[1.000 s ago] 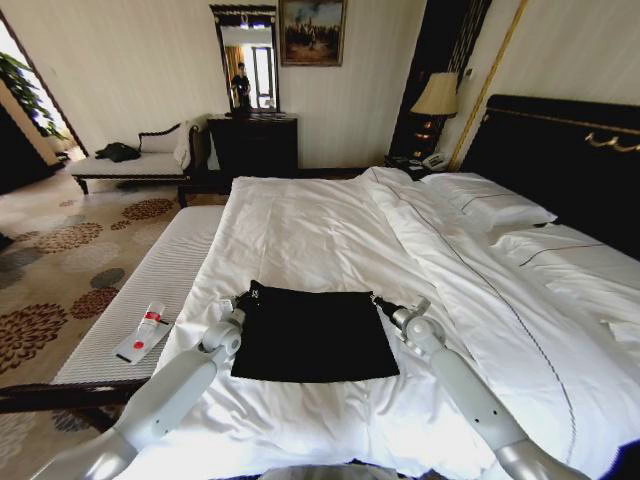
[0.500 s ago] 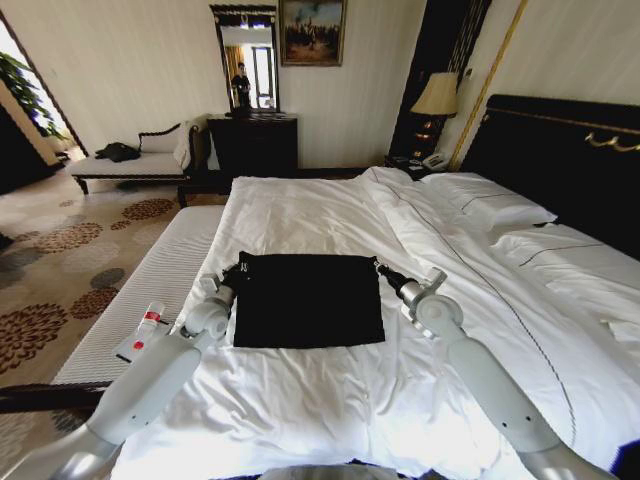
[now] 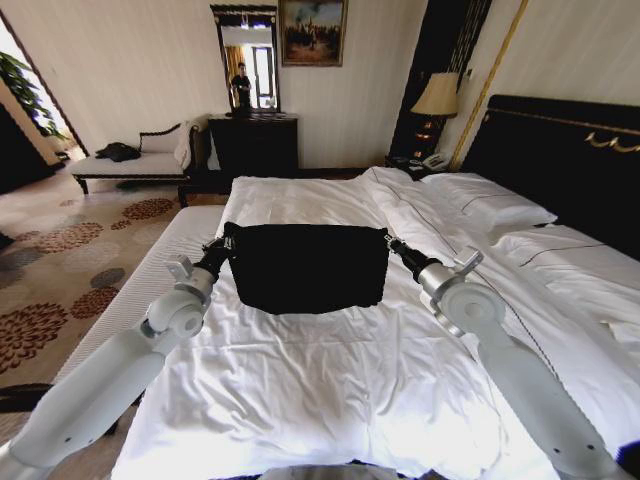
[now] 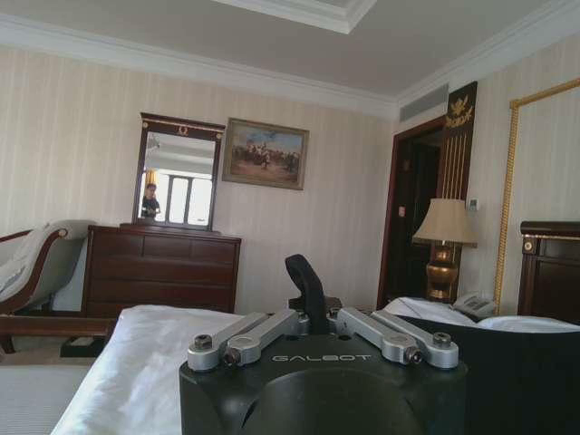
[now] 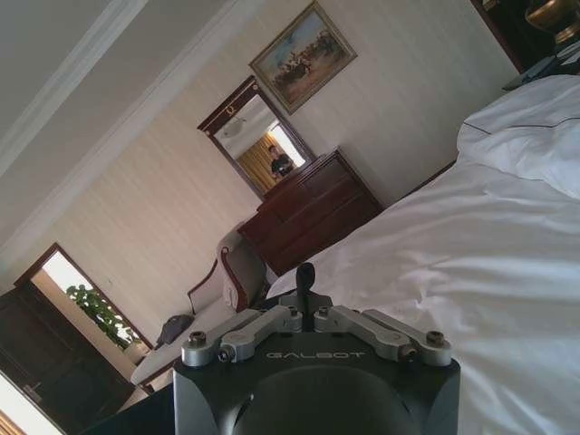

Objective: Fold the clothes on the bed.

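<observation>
Across the bed, nothing shifted: same white duvet, same rumples, same pillows by the dark headboard.

On to the black T-shirt: a second ago lying flat on the duvet close to the robot, now raised and carried farther up the bed, toward the middle of the duvet. Hangs as a broad dark rectangle, top edge stretched nearly straight, lower edge sagging in a shallow curve. Judged from that: lifted for the next fold or a re-lay, not yet put down again, so the folding is only part done.

Both arms reaching farther forward and higher than before. Left gripper closed on the shirt's upper left corner, right gripper closed on the upper right corner, the cloth taut between them. In the left wrist view, black cloth spread just beside the left gripper's own body.

Hard to make out:
- whether the lower edge touches the duvet or hangs free of it;
- how many layers are hanging there, with no sleeves and no neckline on show;
- any lettering on the chest, the cloth reading as plain black;
- how much fabric sits inside each pinch, since the corners are tiny and dark against dark fingers.
</observation>
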### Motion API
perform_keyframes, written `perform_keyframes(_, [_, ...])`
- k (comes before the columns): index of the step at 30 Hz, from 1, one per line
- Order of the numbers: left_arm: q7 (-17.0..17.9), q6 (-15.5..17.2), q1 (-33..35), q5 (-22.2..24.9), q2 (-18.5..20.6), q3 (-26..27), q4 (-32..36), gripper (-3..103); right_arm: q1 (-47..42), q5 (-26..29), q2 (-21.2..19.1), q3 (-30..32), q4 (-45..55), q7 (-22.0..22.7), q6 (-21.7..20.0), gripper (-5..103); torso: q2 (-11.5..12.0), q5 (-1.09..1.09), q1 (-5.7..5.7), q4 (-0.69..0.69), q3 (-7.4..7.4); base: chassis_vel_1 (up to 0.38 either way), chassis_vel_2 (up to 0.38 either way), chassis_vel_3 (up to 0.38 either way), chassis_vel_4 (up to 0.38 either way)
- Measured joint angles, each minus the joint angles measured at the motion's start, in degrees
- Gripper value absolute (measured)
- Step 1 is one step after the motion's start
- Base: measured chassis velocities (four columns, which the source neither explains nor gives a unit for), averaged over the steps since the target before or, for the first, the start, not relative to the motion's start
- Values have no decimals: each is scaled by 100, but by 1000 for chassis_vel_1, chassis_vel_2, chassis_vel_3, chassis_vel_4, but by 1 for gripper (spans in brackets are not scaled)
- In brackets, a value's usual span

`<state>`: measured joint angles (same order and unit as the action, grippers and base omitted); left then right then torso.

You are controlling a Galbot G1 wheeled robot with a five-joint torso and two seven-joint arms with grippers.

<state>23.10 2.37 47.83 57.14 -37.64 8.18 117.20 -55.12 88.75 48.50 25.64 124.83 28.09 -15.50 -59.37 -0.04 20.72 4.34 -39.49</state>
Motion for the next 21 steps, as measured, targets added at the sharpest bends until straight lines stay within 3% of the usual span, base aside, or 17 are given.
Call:
perform_keyframes(11, [57, -2, 2232, -43, 87, 1606, 1535, 2, -2092, -173, 225, 1049, 1501, 298, -92, 0, -1, 1, -1, -1, 1, 0, 0, 0, 0])
perform_keyframes(14, [31, 6, 2741, -87, 10, 1858, 1765, 2, -2599, -312, 372, 1246, 1829, 309, -130, 0, -1, 0, -1, -3, 1, 0, 0, 0, 0])
perform_keyframes(16, [-9, 23, 3222, -144, -137, 2013, 1870, 2, -2996, -432, 506, 1350, 1897, 311, -164, 0, -1, 1, -2, 3, 1, 0, 0, 0, 0])
perform_keyframes(21, [-65, 19, 3474, -438, -482, 1807, 1477, 2, -2867, -582, 574, 1027, 1687, 307, -193, 0, -1, -2, -2, -4, 1, 0, 0, 0, 0])
